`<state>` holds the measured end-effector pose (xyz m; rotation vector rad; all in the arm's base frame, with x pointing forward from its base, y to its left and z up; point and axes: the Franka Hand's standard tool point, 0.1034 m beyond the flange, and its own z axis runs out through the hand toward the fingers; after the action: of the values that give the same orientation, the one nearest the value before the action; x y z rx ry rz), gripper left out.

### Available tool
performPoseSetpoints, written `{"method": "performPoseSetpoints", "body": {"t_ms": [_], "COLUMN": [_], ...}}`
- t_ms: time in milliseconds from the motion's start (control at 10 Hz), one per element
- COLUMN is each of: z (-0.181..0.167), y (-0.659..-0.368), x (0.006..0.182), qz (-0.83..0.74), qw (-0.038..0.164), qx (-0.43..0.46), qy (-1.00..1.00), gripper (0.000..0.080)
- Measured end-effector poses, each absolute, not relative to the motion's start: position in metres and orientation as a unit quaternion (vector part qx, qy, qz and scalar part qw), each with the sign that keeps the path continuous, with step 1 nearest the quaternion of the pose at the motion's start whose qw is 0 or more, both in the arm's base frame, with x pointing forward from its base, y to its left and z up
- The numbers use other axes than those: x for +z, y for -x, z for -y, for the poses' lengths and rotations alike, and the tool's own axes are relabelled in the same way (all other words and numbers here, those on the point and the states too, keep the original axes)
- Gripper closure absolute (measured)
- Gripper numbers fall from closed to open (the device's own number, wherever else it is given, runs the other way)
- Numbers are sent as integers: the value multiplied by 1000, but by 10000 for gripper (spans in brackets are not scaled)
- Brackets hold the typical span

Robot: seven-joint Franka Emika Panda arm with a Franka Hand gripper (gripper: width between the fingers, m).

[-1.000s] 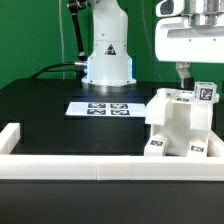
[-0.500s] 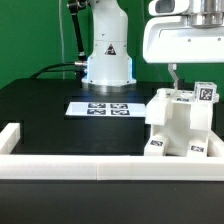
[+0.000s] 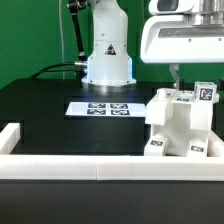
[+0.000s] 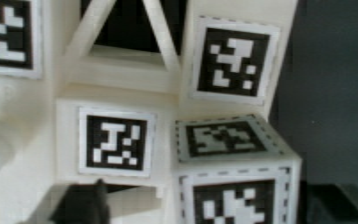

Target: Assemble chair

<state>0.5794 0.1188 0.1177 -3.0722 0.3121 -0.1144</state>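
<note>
You've got the blocky white plastic chair [image 3: 180, 126] with marker tags sitting directly under the big white gripper [image 3: 178, 74]; can't tell how far its fingers are parted, or if they're gripping anything.

Chair [image 3: 180, 128] just inside the exterior view's right edge; its far side is hidden. Gripper [image 3: 181, 75]: one finger visible, the other mostly cut off by the exterior view's right edge, jaw gap unreadable. Wrist view blurred, chair [image 4: 158, 140] overfills frame, tags cropped at edges.

A robotics lab: tagged marker board [image 3: 100, 108], green backdrop [image 3: 35, 40].
</note>
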Motion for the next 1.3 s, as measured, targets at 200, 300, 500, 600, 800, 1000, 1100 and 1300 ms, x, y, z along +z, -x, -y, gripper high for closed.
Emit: {"method": "performPoseSetpoints", "body": {"t_ms": [200,300,500,600,800,1000,1100,1300], "z": [-119,-119,-119,-119,-120,-121,-120,-121], "y": [-579,-579,-579,-579,-579,-579,-579,-579], "x": [118,118,118,118,117,117,117,118], "qz": [-105,-115,-159,-204,-297,-353,-396,-493], "qw": [26,26,28,30,33,35,37,44], "qx": [-37,-37,-36,-34,-31,-29,-27,-21], "qy": [993,992,986,978,954,934,917,869], "gripper": [515,515,514,514,514,514,512,512]}}
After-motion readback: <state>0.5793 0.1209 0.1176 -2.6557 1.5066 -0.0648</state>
